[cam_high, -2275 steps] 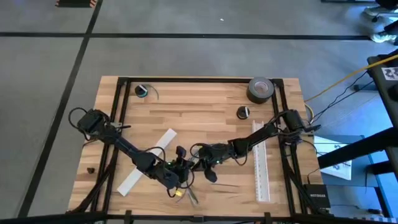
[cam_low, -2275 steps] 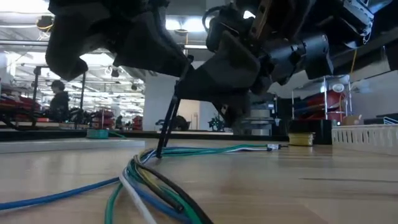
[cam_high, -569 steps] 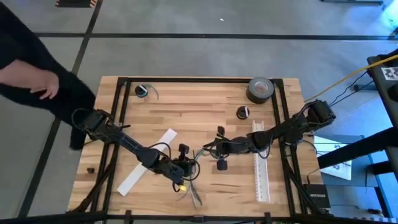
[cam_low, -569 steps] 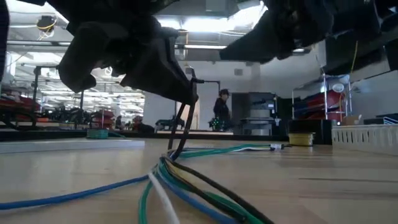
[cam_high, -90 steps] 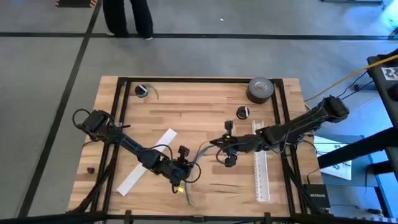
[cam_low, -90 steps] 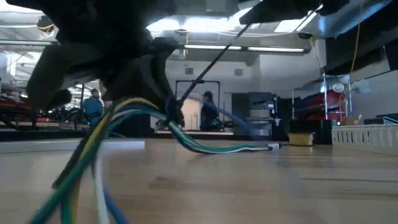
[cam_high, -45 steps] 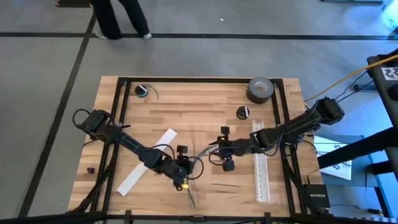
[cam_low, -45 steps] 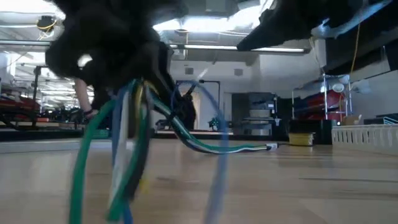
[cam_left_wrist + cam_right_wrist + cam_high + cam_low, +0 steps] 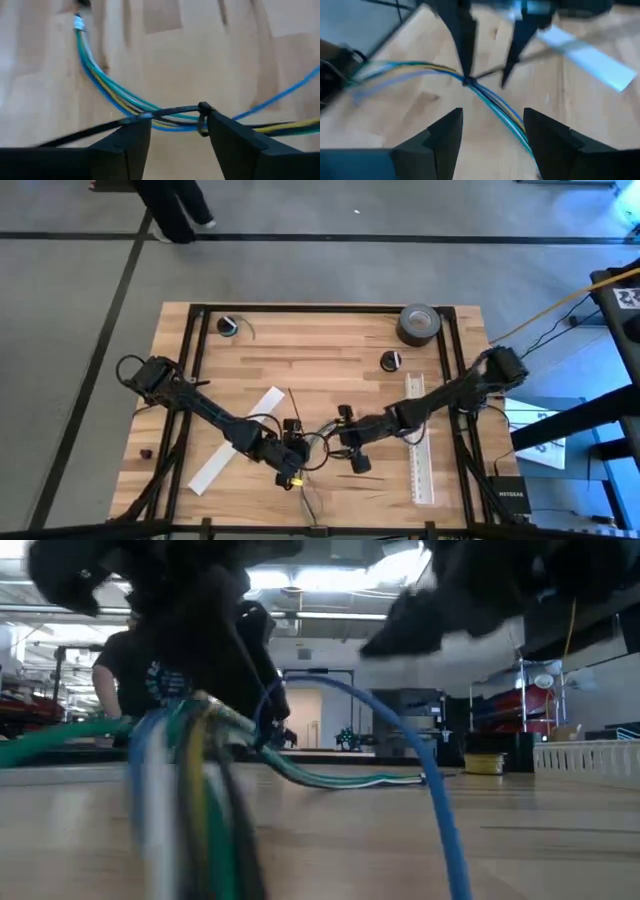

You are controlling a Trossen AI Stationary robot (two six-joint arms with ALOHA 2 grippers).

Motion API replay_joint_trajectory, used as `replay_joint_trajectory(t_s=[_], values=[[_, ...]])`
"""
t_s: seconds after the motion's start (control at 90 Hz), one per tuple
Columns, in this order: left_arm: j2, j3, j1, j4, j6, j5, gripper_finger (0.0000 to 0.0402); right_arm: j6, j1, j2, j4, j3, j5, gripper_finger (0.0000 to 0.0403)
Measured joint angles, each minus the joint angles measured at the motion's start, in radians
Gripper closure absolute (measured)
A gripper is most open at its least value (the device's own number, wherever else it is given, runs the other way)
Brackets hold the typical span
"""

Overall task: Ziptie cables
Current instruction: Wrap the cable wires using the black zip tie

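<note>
The high view is evenly and softly lit from above, sharp, with only faint shadows under the arms on the table [image 9: 330,350]. The low view is backlit by bright ceiling lights, so the arms are dark silhouettes and the near cables [image 9: 190,800] smear with motion blur. Both wrist views are bright but blurred, most at the edges.
</note>
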Motion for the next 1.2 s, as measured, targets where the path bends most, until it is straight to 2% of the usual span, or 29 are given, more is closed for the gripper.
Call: replay_joint_trajectory(t_s=[0.211,0.389,0.511,0.811,0.989,1.2], values=[[-0.02,0.0,-0.015,-0.062,-0.051,0.009,0.0221,-0.004,-0.007,0.131,0.094,0.0,0.076,0.0205],[-0.043,0.0,-0.039,-0.101,-0.138,0.019,0.0221,-0.003,-0.007,0.133,0.074,0.0,0.058,0.0205],[-0.034,-0.008,-0.029,-0.033,-0.202,0.018,0.0221,-0.003,-0.006,0.132,0.124,0.001,0.005,0.0205],[-0.006,-0.022,0.043,0.024,-0.457,0.045,0.0221,-0.025,-0.007,0.132,0.082,0.0,0.031,0.0205],[0.032,-0.023,0.074,0.122,-0.475,0.046,0.0221,-0.031,-0.007,0.132,0.086,0.0,0.035,0.0206],[0.057,-0.024,0.106,0.119,-0.478,0.03,0.0233,-0.031,-0.006,0.132,0.083,0.0,0.032,0.0206]])
